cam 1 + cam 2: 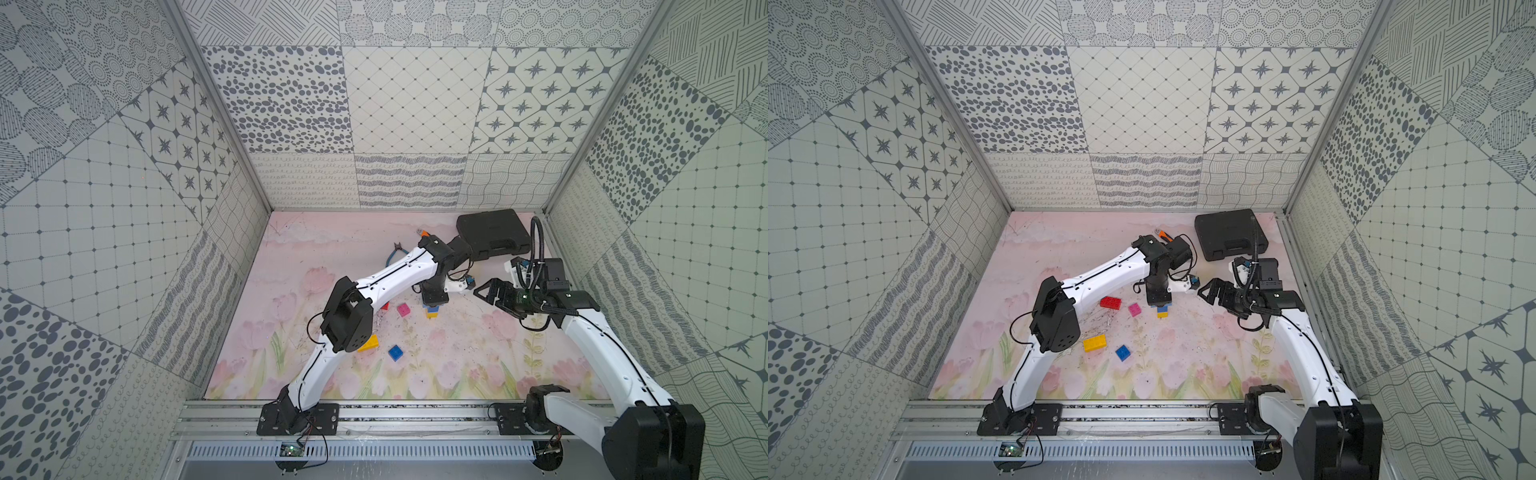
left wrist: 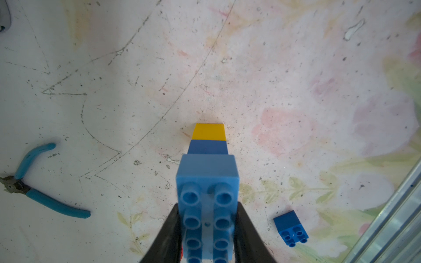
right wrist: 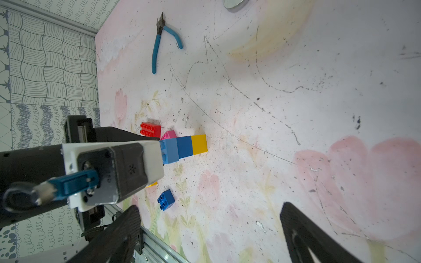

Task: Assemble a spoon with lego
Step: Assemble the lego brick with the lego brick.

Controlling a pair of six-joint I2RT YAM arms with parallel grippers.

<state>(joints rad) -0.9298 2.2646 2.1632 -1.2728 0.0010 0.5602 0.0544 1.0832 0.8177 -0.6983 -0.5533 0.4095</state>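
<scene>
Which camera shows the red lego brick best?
The right wrist view: the red brick is largest there, studs distinct. In a top view the brick is whole but small; in a top view the left arm hides most of it. Left wrist: not clearly shown.

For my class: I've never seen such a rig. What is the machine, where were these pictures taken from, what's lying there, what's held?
Two white robot arms with pincer grippers reach over a flowered mat. Two pictures look down from overhead, nearly identical; two come from cameras on the wrists. The left gripper is shut on a light blue brick joined to a dark blue brick and a yellow brick. The right gripper is open, empty. Loose: red brick, pink brick, second yellow brick, second dark blue brick, blue-handled pliers, black case.
</scene>
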